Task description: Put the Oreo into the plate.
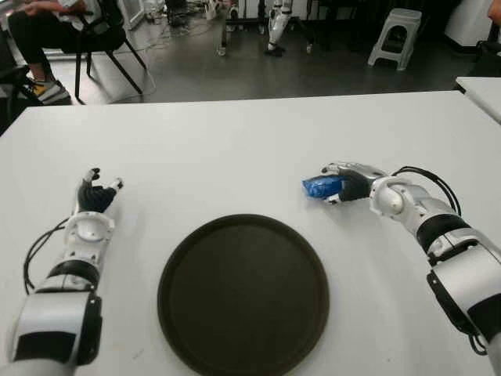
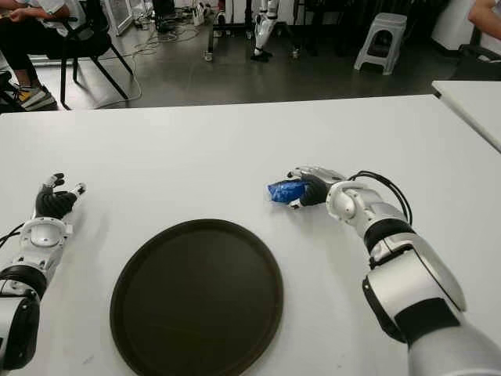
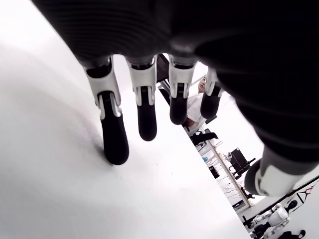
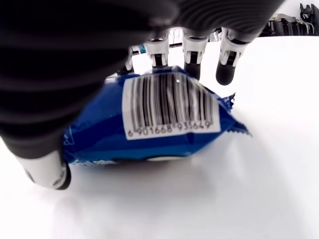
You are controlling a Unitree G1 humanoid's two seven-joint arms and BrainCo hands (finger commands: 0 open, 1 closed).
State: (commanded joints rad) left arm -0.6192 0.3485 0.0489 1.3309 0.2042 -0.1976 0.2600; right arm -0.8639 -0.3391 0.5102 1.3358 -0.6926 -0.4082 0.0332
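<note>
The Oreo packet [image 1: 322, 186] is enclosed loosely by the right hand [image 1: 350, 182], fingers [image 4: 191, 63] only partly curled; slippage short of the plate [image 1: 243, 294] is risked. The left hand [image 1: 97, 196] is held relaxed, empty.

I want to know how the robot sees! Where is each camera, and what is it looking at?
Left eye: on the head, looking down at the table, plate, both arms.
Right eye: beside it, same scene.
Left wrist: close behind the left robot hand, open above the table.
Right wrist: close behind the right robot hand, around the Oreo.
Eyes and right wrist share the Oreo.
</note>
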